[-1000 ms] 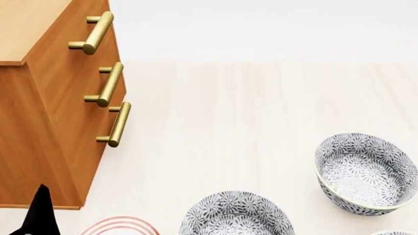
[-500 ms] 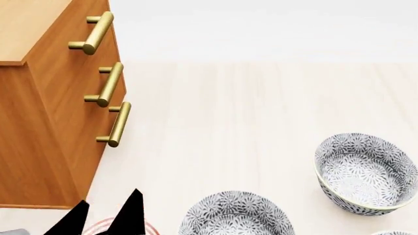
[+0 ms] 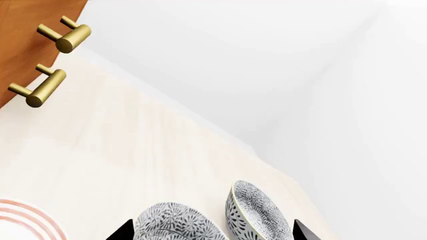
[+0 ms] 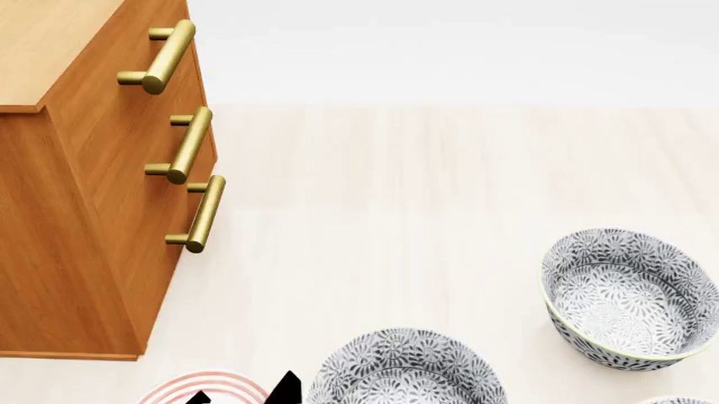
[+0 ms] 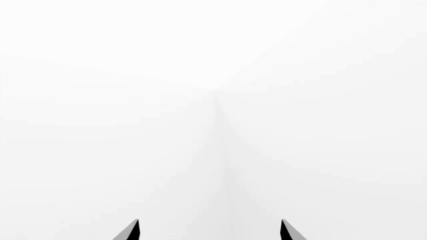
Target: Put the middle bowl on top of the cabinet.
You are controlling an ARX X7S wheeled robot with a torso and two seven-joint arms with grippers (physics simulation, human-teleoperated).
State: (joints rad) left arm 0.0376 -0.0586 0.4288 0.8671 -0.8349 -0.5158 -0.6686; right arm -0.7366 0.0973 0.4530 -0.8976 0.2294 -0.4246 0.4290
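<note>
Left gripper [image 3: 208,231]: only the two black fingertips show at the edge of the left wrist view, spread wide apart with nothing between them; in the head view its dark tips [image 4: 281,389] poke up at the near edge, between the plate and the middle bowl.
Right gripper [image 5: 209,231]: two dark fingertips set well apart, empty, facing a blank white wall.
Plate [image 4: 208,387]: flat, white with red rings, on the floor at the near edge, just left of the left fingertips.
Middle bowl [image 4: 407,370]: on the pale wood floor at the near edge of the head view, upright, cut off by the frame; in the left wrist view it [image 3: 177,225] lies just ahead of the open fingertips.
Second bowl [image 4: 629,299]: same leaf pattern, farther right and a little beyond, apart from the middle bowl.
Third bowl [image 4: 679,401]: only a sliver of rim shows at the near right corner.
Floor [image 4: 427,194]: pale wood planks.
Cabinet [image 4: 79,219]: stands at the left, well apart from the bowls, its lighter top [image 4: 50,46] bare.
Handles [image 4: 189,145]: three brass bars on the cabinet front.
</note>
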